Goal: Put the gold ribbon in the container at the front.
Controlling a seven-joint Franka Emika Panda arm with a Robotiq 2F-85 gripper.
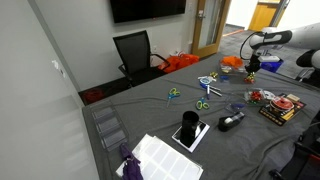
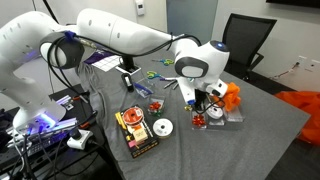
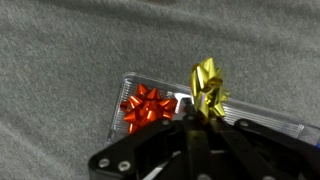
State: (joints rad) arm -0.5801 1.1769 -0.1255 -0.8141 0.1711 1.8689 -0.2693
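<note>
Wrist view, left to right: red bow (image 3: 147,108) sits in the left part of the clear container (image 3: 265,118). Just right of it the gold ribbon (image 3: 208,85) is pinched between the jaws of the gripper (image 3: 202,122), over the container's middle. The right part looks bare. Ribbon looks lifted, not resting, probably held so it drops into the free space beside the red bow. Not yet let go.

In an exterior view the gripper (image 2: 203,100) points straight down over the container (image 2: 228,116), near the table's far corner, with an orange object (image 2: 233,96) just behind. The wrist view misses that. The gold ribbon shows at the tips of the fingers there. In an exterior view the gripper (image 1: 251,72) is too small to read the grasp. Only the wrist view shows it.
</note>
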